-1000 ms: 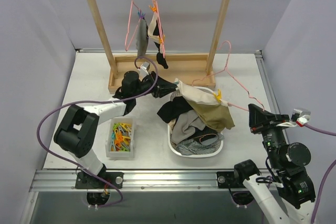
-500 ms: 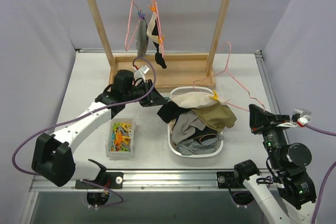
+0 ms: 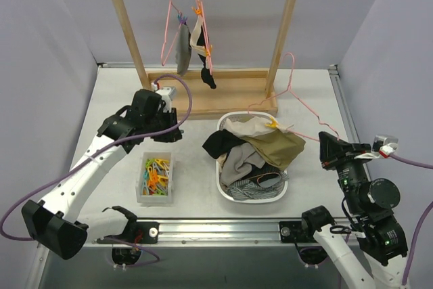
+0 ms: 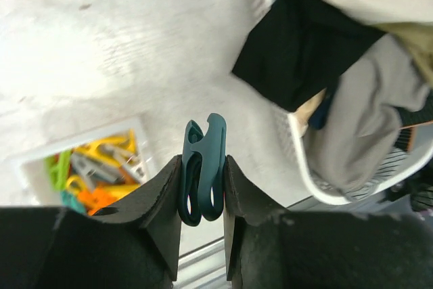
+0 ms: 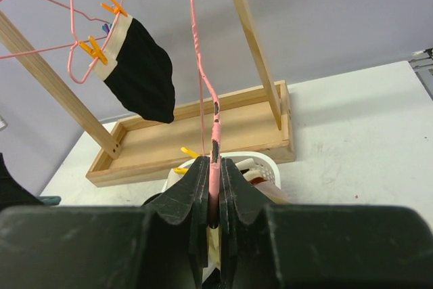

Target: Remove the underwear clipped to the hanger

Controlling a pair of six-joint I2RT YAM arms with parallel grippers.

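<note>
My left gripper (image 3: 174, 133) is shut on a teal clip (image 4: 203, 167), above the table between the clip bin (image 3: 156, 177) and the basket (image 3: 250, 196). My right gripper (image 5: 215, 194) is shut on the end of a pink hanger (image 3: 298, 103) that slants over the basket. The olive-green underwear (image 3: 276, 145) with cream trim lies on the pile in the basket, a yellow clip (image 3: 273, 123) at the hanger wire beside it. A black-and-white underwear (image 5: 139, 72) and a grey one (image 3: 181, 49) hang clipped to pink hangers on the rack.
The wooden rack (image 3: 203, 93) stands at the back, its base tray just behind the basket. The white basket is heaped with other clothes. A clear bin of coloured clips (image 4: 95, 167) sits left of the basket. Purple walls close in both sides.
My left arm has pulled back leftward from the basket with the teal clip. The cream-trimmed olive underwear it stood at has sunk onto the pile. The right arm has hardly moved.
</note>
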